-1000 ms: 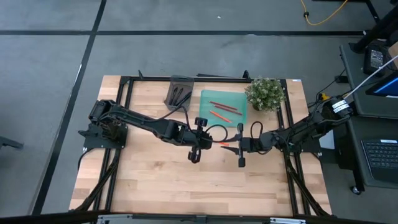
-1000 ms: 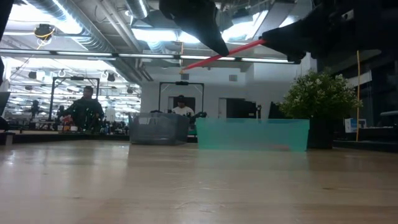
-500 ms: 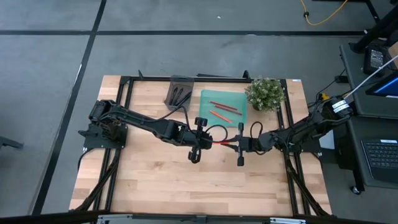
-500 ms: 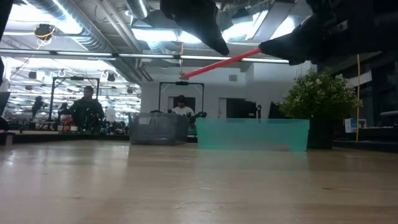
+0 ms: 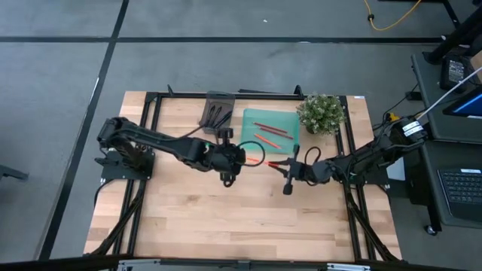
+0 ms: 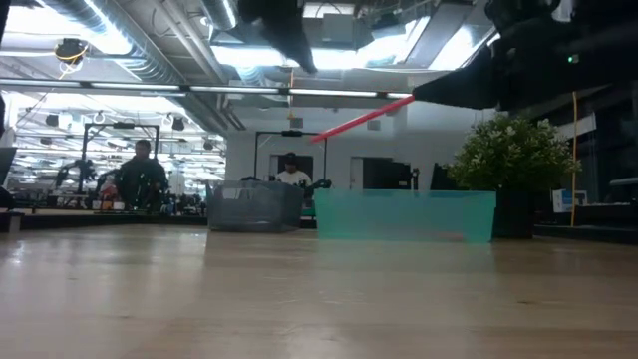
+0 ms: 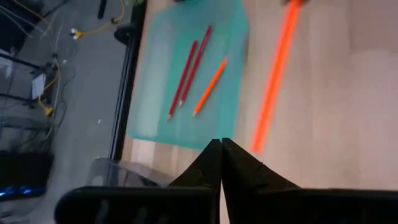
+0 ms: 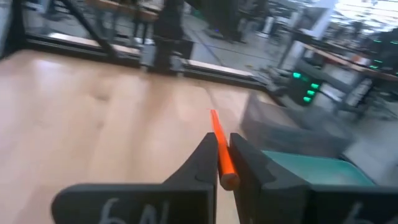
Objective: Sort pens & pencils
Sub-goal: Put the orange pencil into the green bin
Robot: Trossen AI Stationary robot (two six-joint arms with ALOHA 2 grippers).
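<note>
While held: pencil (image 8: 220,154) is a thin, straight orange-red stick
Right gripper (image 5: 288,170): jaws clenched on pencil
Left gripper (image 5: 228,156): jaws pressed together, empty

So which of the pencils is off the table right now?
The orange pencil clamped in the right gripper, held in the air. The other three pencils lie flat in the teal tray.

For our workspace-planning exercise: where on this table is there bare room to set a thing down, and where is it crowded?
Free: the bare wood of the table along the near edge, and the left strip by the left arm's base. Crowded: the far edge, with the grey tray, teal tray and plant, and mid-table, where the left hand and the right hand, gripping a pencil, hang.
</note>
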